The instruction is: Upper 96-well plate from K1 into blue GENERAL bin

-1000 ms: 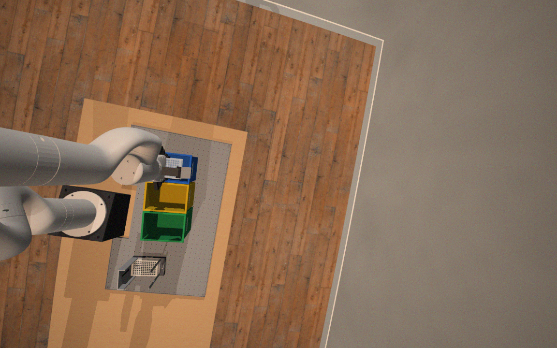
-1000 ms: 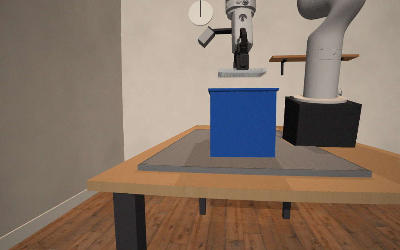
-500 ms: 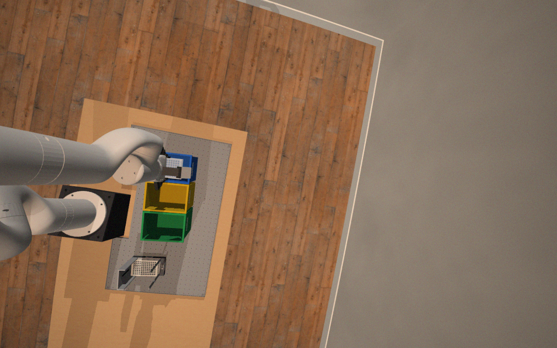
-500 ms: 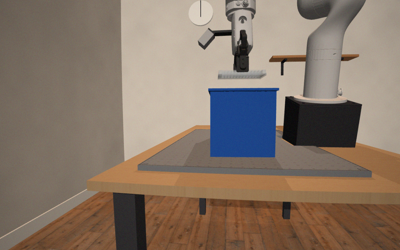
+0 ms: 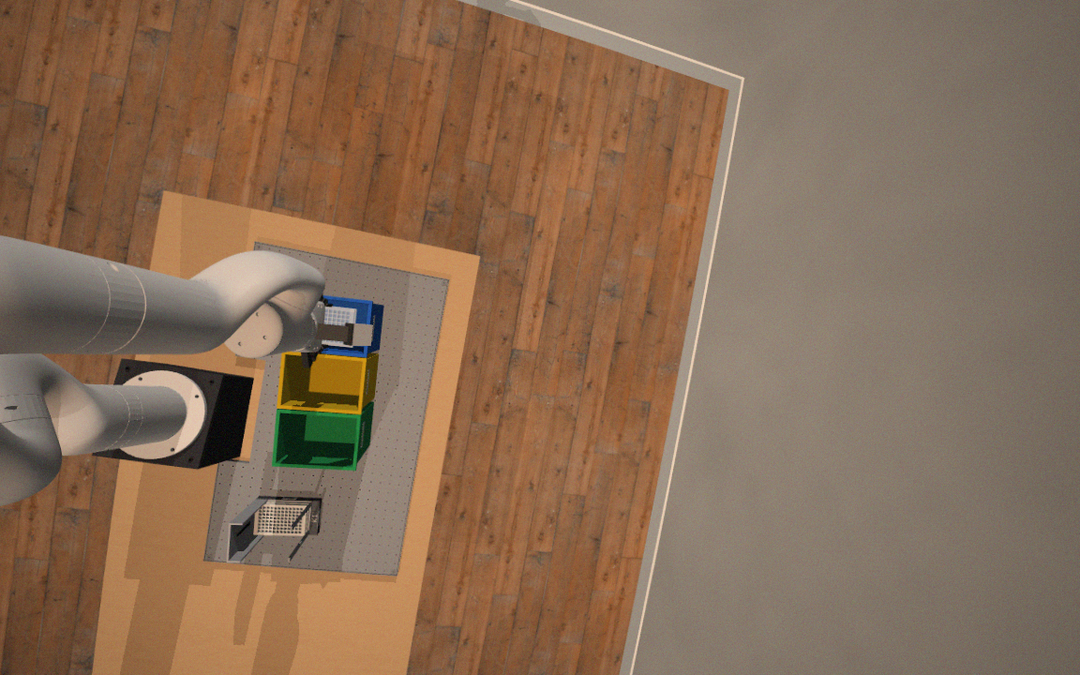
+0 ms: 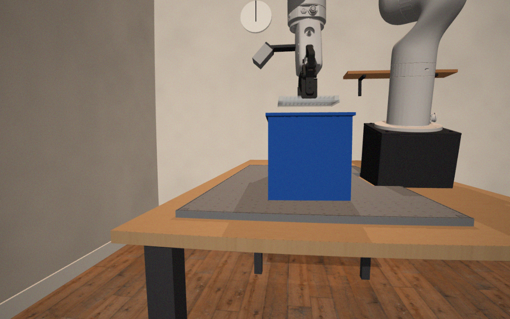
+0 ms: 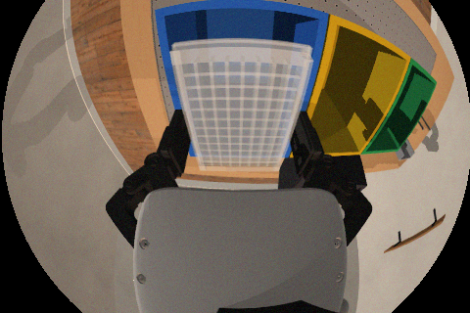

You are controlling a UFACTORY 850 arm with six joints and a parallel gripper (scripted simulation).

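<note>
My gripper (image 7: 241, 122) is shut on the clear 96-well plate (image 7: 241, 101) and grips its two long sides. In the side view the plate (image 6: 308, 100) hangs level a little above the rim of the blue bin (image 6: 309, 155), over its mouth. From above, the plate (image 5: 339, 316) and the gripper (image 5: 334, 331) lie over the blue bin (image 5: 357, 322). The wrist view shows the blue bin's open mouth (image 7: 242, 26) right under the plate. The rack K1 (image 5: 276, 522) at the mat's other end carries the lower plate (image 5: 281, 517).
A yellow bin (image 5: 327, 381) stands against the blue one, and a green bin (image 5: 322, 436) stands beyond it; both show in the wrist view (image 7: 362, 94) (image 7: 405, 111). The arm's black base (image 5: 179, 412) stands beside the bins. The bins sit on a grey mat.
</note>
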